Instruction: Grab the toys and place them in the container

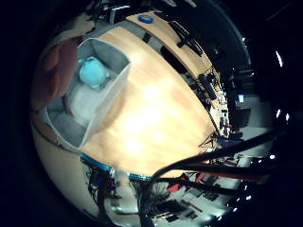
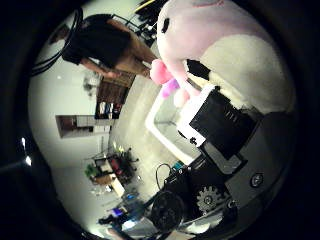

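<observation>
A pink and white plush toy (image 2: 215, 40) fills much of the right thumb side palm view, close against the palm. My right hand (image 2: 225, 130) shows there as black and white fingers curled beside the plush, holding it up in the air. In the right little finger side palm view a grey container (image 1: 66, 128) stands on a wooden table (image 1: 161, 113) below the palm. A round teal toy (image 1: 93, 72) lies inside it. A blurred pinkish-brown shape (image 1: 55, 66) sits close to the camera beside the container; I cannot tell what it is.
A small blue object (image 1: 145, 18) lies at the table's far edge. Desks and shelving stand beyond the table (image 1: 213, 90). The thumb side view looks out at the room, with a dark wooden cabinet (image 2: 110, 50) and the floor.
</observation>
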Action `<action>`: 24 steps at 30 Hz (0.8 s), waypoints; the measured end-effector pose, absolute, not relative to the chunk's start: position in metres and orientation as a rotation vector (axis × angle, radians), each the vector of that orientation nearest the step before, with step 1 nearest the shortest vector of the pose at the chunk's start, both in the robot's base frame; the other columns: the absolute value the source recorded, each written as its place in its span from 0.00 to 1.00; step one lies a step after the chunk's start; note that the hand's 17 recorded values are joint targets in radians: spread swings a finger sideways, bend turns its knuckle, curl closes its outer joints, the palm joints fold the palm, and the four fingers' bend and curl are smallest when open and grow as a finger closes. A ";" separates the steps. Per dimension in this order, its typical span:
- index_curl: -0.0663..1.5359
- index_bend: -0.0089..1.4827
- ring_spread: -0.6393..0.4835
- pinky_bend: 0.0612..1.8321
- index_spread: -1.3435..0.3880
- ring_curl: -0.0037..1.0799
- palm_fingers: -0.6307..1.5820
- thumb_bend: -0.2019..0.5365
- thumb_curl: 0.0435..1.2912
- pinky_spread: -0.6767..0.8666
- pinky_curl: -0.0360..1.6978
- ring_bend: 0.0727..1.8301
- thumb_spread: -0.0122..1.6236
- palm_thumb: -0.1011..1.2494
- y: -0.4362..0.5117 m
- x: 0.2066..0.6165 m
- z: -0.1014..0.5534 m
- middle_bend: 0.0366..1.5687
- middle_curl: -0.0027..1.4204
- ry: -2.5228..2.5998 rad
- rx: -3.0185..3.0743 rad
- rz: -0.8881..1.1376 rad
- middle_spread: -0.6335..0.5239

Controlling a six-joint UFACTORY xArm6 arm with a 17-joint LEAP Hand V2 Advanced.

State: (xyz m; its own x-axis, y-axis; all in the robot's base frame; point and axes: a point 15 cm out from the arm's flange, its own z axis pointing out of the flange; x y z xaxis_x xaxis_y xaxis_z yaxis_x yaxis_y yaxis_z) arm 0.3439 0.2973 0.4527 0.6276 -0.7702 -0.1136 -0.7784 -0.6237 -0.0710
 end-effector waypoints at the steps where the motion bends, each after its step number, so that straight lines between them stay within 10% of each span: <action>1: 0.45 0.20 0.25 0.61 0.44 0.43 0.81 0.25 0.29 0.07 0.24 0.64 0.59 0.93 0.301 0.341 0.452 0.47 0.45 1.292 -2.739 0.112 0.16; 11: 0.47 0.17 0.25 0.59 0.44 0.44 0.81 0.21 0.27 0.07 0.25 0.64 0.64 0.85 0.331 0.317 0.441 0.48 0.46 1.196 -2.808 0.119 0.17; 16: 0.50 0.17 0.29 0.59 0.46 0.43 0.48 0.05 0.16 0.14 0.27 0.55 0.64 0.39 0.322 0.321 0.431 0.29 0.42 1.233 -2.831 0.140 0.26; 18: 0.48 0.15 0.46 0.61 0.49 0.39 0.34 0.08 0.14 0.30 0.28 0.44 0.59 0.21 0.315 0.321 0.423 0.23 0.39 1.261 -2.852 0.166 0.38; 24: 0.39 0.12 0.70 0.61 0.52 0.26 0.30 0.20 0.15 0.59 0.23 0.33 0.52 0.06 0.306 0.332 0.411 0.17 0.33 1.301 -2.860 0.203 0.57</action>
